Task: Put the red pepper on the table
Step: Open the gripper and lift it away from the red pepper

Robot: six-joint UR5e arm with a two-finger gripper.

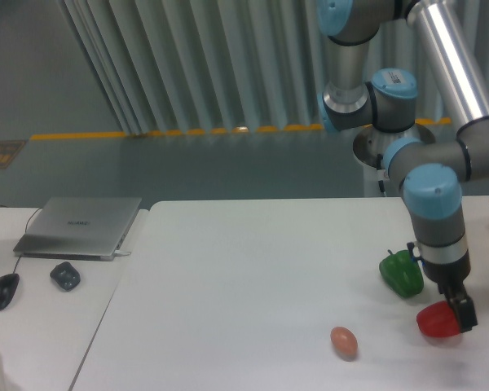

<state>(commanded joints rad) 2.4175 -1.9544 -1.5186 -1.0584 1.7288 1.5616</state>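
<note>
I see the red pepper (437,322) low at the right of the table (244,277), just beside the green pepper (402,273), with the claw (460,316) over its right side. Whether the claw is clamped on it or apart, I cannot tell. I'd judge the pepper light, firm and glossy-slick, liable to roll; holding across the lobed body seems safest.

Grey corrugated wall (187,65), yellow-striped floor (147,163) behind.
</note>
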